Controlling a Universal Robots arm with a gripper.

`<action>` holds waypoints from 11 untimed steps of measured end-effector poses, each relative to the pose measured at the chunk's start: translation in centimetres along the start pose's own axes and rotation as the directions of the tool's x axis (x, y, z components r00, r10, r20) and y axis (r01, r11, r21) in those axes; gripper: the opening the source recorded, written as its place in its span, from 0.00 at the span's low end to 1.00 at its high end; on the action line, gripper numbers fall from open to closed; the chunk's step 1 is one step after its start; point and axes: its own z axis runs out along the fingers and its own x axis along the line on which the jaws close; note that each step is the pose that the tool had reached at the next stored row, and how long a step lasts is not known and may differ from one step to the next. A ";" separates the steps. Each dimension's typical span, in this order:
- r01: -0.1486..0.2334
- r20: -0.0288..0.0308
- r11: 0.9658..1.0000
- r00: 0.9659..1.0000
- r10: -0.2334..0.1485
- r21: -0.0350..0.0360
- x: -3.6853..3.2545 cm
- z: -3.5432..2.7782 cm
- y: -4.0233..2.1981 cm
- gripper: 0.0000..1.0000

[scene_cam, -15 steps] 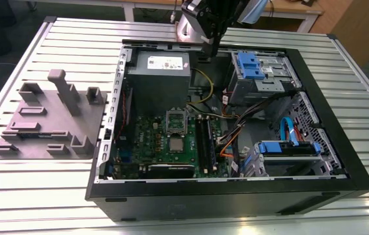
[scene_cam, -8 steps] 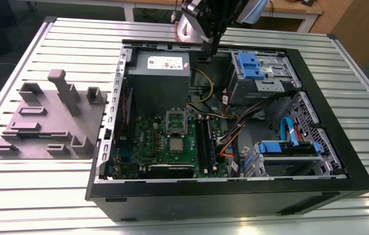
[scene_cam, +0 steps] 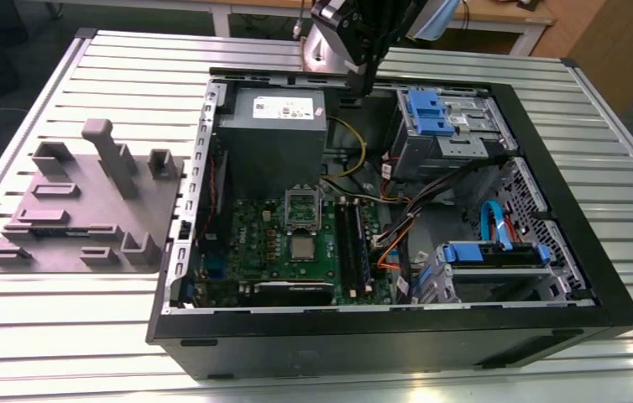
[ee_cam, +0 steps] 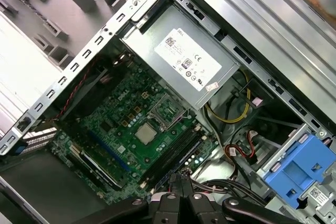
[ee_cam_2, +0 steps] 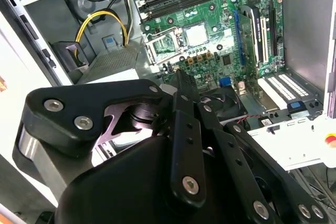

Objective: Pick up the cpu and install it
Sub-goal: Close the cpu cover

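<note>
grey fixture (scene_cam: 81, 210) sitting at the tabletop (scene_cam: 70, 336) edge, exterior view's left. cpu (scene_cam: 300, 244) lying flat on green board (scene_cam: 247, 252) inside open case (scene_cam: 585, 277), seating unclear. gripper (scene_cam: 363, 91) hovering over case's far edge, fingers (ee_cam_2: 184, 103) pressed together, gripping nothing, upper part cut off.

Motherboard (scene_cam: 252, 228): green.
Cpu (scene_cam: 300, 245), on the motherboard: silvery-grey top, pale rim.
Power supply (scene_cam: 272, 143), beside the motherboard: grey, white label.
Cables (ee_cam_2: 105, 13) near the motherboard: yellow.
Drive caddy (scene_cam: 426, 113): blue.
Case (scene_cam: 384, 344) around the motherboard: black.

one cpu (scene_cam: 299, 245), one green board (scene_cam: 252, 225), one grey metal box (scene_cam: 272, 144), two blue drive carriers (scene_cam: 426, 112) (scene_cam: 496, 252)
</note>
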 end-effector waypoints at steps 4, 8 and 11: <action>0.000 -0.001 1.000 1.000 0.000 0.001 0.00 0.00 0.00 0.10; 0.000 -0.002 1.000 1.000 0.000 0.002 0.00 0.00 0.00 0.10; 0.000 -0.010 1.000 1.000 0.000 0.011 0.00 0.00 0.00 0.10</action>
